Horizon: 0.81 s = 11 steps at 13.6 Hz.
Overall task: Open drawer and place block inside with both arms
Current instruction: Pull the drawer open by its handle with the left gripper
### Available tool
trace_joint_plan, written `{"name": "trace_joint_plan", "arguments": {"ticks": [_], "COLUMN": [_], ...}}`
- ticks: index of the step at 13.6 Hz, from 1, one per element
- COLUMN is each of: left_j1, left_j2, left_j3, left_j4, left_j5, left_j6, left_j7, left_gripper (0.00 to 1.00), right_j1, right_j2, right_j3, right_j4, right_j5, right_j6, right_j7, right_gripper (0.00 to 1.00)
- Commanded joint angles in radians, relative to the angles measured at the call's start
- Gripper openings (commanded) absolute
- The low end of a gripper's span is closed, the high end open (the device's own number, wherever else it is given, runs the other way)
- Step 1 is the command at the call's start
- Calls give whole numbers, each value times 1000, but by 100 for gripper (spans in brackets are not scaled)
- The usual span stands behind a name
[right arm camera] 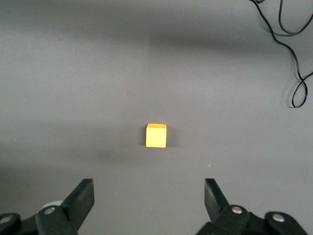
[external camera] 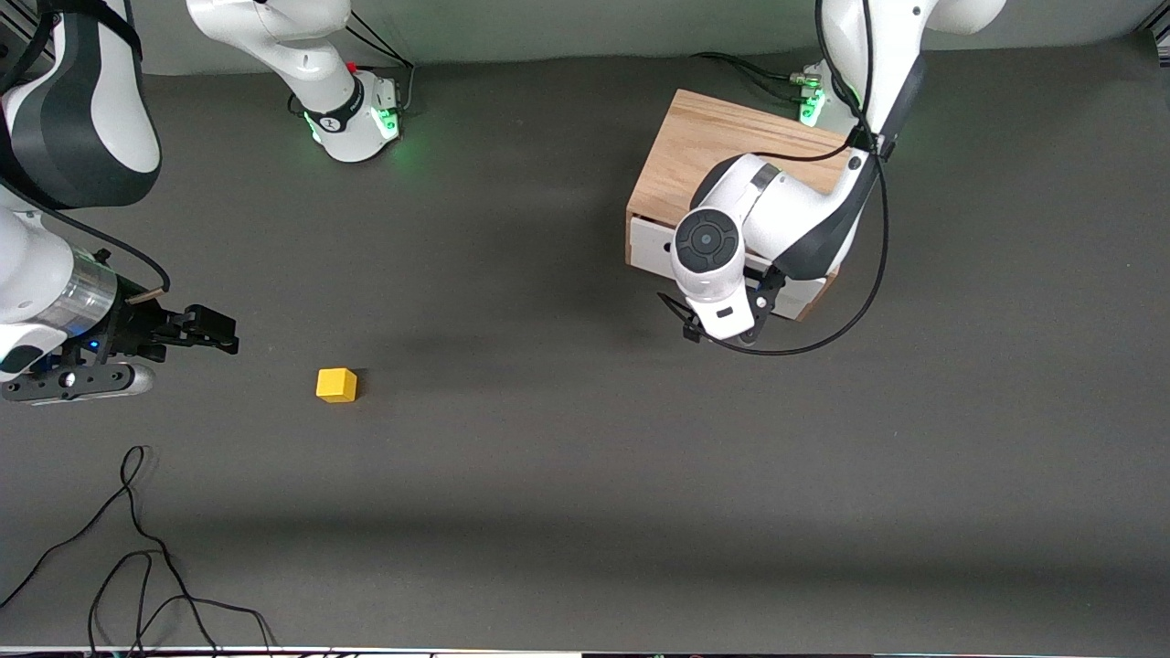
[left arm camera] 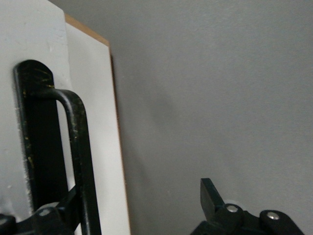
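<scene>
The 2 arms are white w/ black trim. The left arm reaches down from its base, elbow bent, wrist tipped low. The left gripper has its 2 fingers wide apart. The right arm comes in from the side, held up in the air. The right gripper is spread wide, holding nothing.
</scene>
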Motion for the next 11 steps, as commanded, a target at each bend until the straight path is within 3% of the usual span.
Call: {"name": "trace_joint_plan", "arguments": {"ticks": [1,11], "left_j1": [-13,-8], "left_j2": [44,147], "left_j3": [14,34], "left_j4": [73,252], "left_j5": [21,21], "left_j6": [5,4], "left_j7": [-28,-25], "left_gripper": [100,100], "right_j1": [4,4], "right_j2": [-17,-17], "right_j3": [-4,-4], "right_j4": [-11,-10], "right_j5": [1,1], "right_j6": [13,20], "right_j7": [-21,-21], "right_gripper": [100,100]}}
